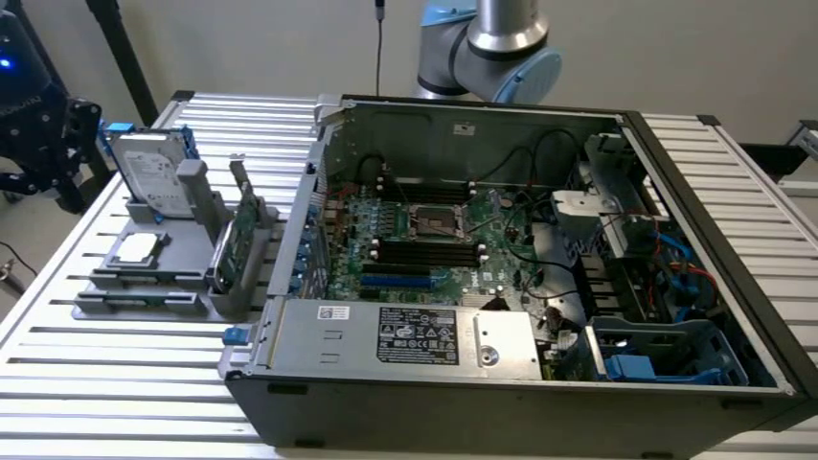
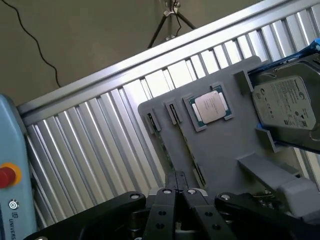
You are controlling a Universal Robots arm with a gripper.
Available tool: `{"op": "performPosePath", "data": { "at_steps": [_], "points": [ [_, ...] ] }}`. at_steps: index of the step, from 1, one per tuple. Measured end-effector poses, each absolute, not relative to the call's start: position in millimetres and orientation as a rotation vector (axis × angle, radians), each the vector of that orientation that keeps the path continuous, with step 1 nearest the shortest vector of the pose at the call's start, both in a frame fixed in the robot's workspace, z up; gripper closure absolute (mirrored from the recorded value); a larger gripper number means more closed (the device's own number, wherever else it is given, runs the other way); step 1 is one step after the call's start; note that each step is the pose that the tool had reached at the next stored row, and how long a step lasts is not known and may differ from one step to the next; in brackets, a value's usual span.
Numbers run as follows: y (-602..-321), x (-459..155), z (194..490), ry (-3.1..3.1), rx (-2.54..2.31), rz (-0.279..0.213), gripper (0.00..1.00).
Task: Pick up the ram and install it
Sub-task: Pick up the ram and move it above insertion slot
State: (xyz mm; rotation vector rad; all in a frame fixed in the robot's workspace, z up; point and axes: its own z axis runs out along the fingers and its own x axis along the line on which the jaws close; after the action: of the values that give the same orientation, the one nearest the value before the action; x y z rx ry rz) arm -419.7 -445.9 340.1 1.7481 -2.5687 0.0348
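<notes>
Poised high over the grey rack (image 2: pixel 225 150) on the slatted worktop (image 2: pixel 90 150) with claw (image 2: pixel 176 190) clenched on nothing, near the ram (image 1: pixel 144 282) seemingly kept on edge in a narrow slot, likely for pinching from above.

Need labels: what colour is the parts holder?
The parts holder is grey; wrist view shows it best.

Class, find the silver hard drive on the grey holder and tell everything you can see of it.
The hard drive is a flat silver metal box with a pale printed label on its broad face and blue rails at its edges. It stands on edge, slightly tilted, slotted into the grey holder on the slatted table, at the exterior view's left of the open computer case. Nothing but the holder seems to touch it.
</notes>
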Motion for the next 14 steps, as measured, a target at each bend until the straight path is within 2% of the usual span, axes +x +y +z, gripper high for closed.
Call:
{"op": "performPosePath", "data": {
  "at_steps": [14],
  "points": [
    [-445.9, -419.7, 333.2, -2.328, 2.062, 0.041, 0.89]
  ]
}}
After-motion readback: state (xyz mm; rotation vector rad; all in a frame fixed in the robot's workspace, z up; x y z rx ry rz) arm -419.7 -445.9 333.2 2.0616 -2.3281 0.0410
